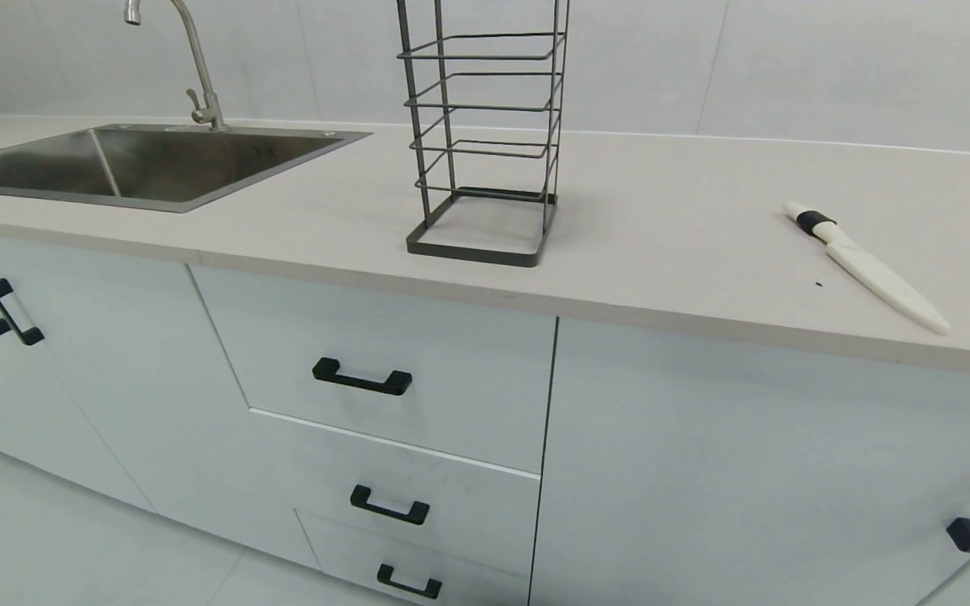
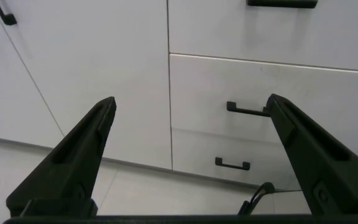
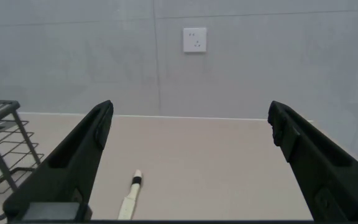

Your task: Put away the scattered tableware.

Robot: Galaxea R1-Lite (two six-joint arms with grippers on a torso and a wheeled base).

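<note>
Head view first: a white knife with a black band [image 1: 868, 268] lies flat on the pale beige stone countertop [image 1: 662, 210], far over on the right. Its banded end points toward the wall and its tapered tip angles toward the counter's front edge. Well apart from it, mid-counter, a tall dark metal wire rack [image 1: 472, 254] stands upright with its tiers bare. Further left sits the stainless steel sink [image 1: 157, 164], with a curved chrome faucet [image 1: 199, 67] behind it.

Over to the left wrist view: the left gripper [image 2: 191, 99] has its fingers spread wide and grips nothing. It is raised, facing the white cabinet drawers with black bar handles [image 2: 260, 87].

Right wrist view now: the right gripper [image 3: 190, 106] is likewise spread apart and carrying nothing. It is up above the countertop and facing the grey wall, where a white wall socket [image 3: 194, 40] is mounted. The knife is on the counter below, between the two fingers and clear of both.
</note>
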